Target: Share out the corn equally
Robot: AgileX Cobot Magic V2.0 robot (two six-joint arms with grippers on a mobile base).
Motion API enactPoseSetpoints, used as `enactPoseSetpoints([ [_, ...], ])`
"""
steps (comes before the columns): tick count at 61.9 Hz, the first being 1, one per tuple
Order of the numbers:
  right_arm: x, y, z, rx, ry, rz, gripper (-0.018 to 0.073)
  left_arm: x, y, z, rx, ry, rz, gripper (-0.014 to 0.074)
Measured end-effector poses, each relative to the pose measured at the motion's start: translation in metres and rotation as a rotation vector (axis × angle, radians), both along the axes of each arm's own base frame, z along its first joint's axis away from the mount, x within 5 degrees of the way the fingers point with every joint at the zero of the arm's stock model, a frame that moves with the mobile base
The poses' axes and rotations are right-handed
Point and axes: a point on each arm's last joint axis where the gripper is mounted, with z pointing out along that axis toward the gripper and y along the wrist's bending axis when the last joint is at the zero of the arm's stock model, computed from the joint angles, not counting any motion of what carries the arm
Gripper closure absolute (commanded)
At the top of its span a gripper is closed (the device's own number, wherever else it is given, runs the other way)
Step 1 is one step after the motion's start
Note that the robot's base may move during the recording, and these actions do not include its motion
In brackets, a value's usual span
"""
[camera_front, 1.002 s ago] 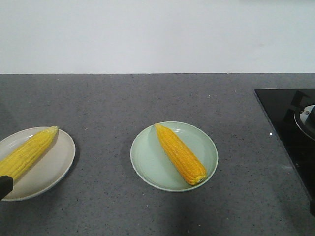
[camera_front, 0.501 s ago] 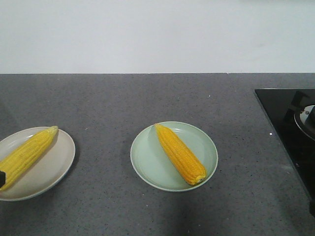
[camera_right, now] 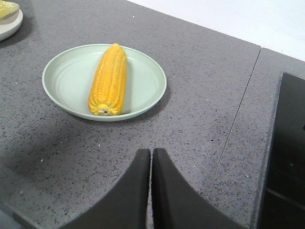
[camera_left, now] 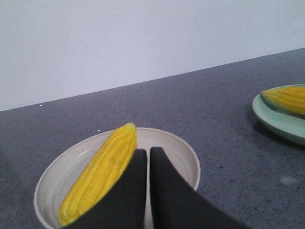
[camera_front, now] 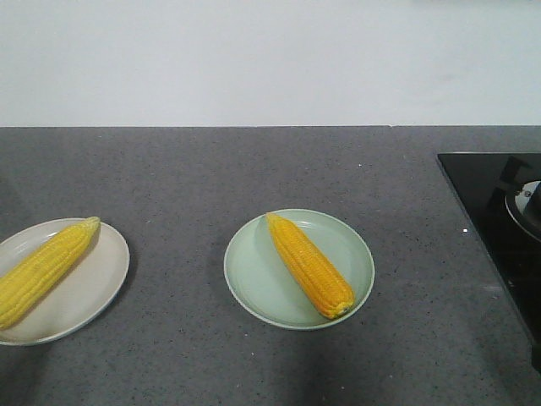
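one corn (camera_front: 40, 271) per plate (camera_front: 101, 283); task apparently complete. left gripper (camera_left: 148, 157), right gripper (camera_right: 151, 157) closed, empty; next: retract.

No readable text, labels or numbers (none anywhere)

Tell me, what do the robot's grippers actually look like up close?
Only the fingers show, in the wrist views. The left gripper has two matte black fingers, smooth and curved, broad at the bottom of the picture and narrowing to blunt tips. The right gripper looks the same: two plain black curved fingers. No cables, markings or logos are visible, and the arms themselves are out of view.
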Motion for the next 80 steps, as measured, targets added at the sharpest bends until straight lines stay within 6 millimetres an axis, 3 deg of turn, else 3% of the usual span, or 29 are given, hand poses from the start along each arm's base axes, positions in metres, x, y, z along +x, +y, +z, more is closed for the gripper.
enactPoseSetpoints([
  [8, 0.000, 0.000, 0.000, 0.000, 0.000, 0.000, 0.0565, -0.005, 0.005, -0.015, -0.034, -0.032, 0.062, 0.0604],
  [15, 0.000, 0.000, 0.000, 0.000, 0.001, 0.000, 0.0565, -0.009, 0.008, -0.013, -0.039, -0.078, 0.101, 0.0604],
  [38, 0.000, 0.000, 0.000, 0.000, 0.001, 0.000, 0.0565, -0.010, 0.013, -0.022, -0.107, 0.024, 0.179, 0.0603],
  [80, 0.000, 0.000, 0.000, 0.000, 0.001, 0.000, 0.0565, -0.010, 0.013, -0.022, -0.124, 0.025, 0.184, 0.0603],
])
